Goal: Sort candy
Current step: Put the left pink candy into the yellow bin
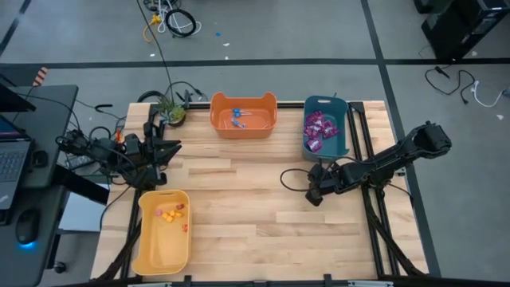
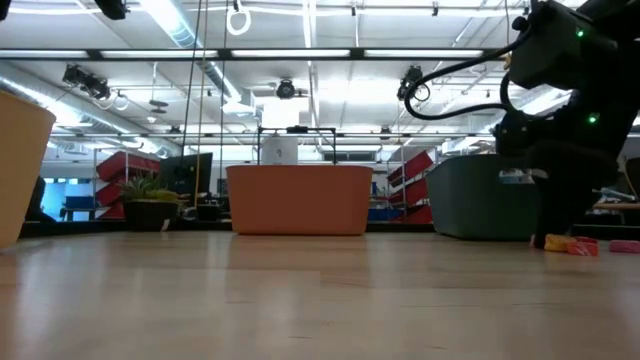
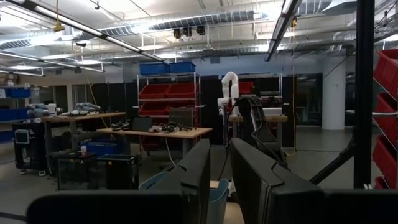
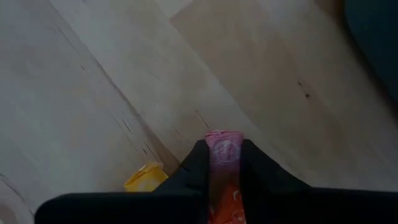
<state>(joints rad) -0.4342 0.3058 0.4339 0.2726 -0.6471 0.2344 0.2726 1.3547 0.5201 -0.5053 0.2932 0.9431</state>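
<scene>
Most of the sorting looked done. The teal bin (image 1: 338,143) at the far right held a heap of purple packets (image 1: 316,130), the orange bin (image 1: 243,115) at the far middle held a few blue-wrapped lollipops (image 1: 239,117), and the yellow bin (image 1: 164,232) at the near left held several small orange and red pieces (image 1: 170,214). The open tabletop (image 1: 239,207) between the bins showed no loose candy in the high view.

What was left lay on the right side, just near the teal bin. There the right end effector (image 4: 223,163) was down at the tabletop with its fingers closed on a pink-wrapped piece (image 4: 223,149), and a yellow-wrapped piece (image 4: 144,177) lay just beside it on the wood. The low view showed a couple of small pieces (image 2: 570,243) on the tabletop under that arm. By their kind, these probably belonged in the yellow bin.

The left end effector (image 3: 221,180) waited raised at the far left, its fingers a little apart and holding nothing.
</scene>
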